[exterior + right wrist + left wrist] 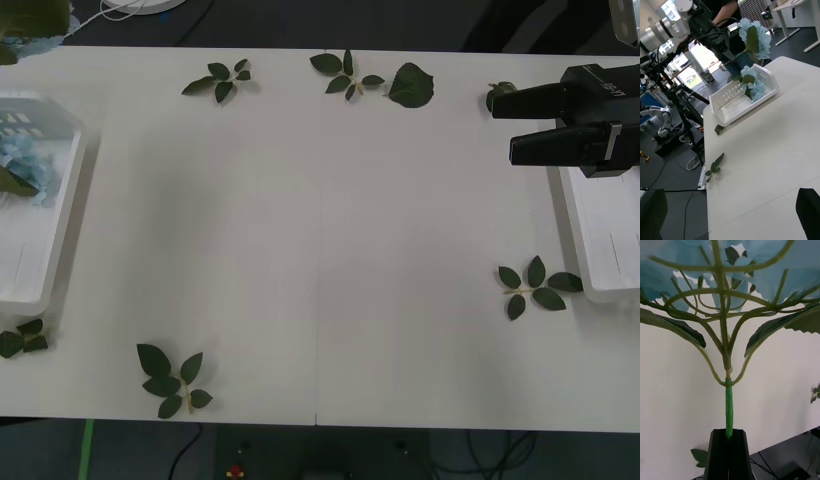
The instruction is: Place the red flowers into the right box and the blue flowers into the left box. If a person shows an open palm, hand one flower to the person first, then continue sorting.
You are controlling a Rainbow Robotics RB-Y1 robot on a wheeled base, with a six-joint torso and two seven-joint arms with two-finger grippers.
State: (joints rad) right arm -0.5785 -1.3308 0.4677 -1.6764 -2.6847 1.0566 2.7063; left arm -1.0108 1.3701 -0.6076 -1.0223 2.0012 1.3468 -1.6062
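Note:
My left gripper [729,435] is shut on the green stem of a pale-blue flower [726,273]. In the right wrist view, that gripper [723,56] holds the bloom [754,35] in the air above the left box [748,108]. The held flower's edge [30,30] shows at the table's far left corner. More blue flowers [25,165] lie in the left box [60,215]. My right gripper [502,127] hovers open and holds nothing over the far end of the right box [600,250]. The red flowers are out of view.
Loose green leaf sprigs lie along the far edge [222,80] [350,75], beside the right box [535,285], and near the front edge [172,380]. A single large leaf [410,85] lies at the back. The white table [320,230] is bare in the middle.

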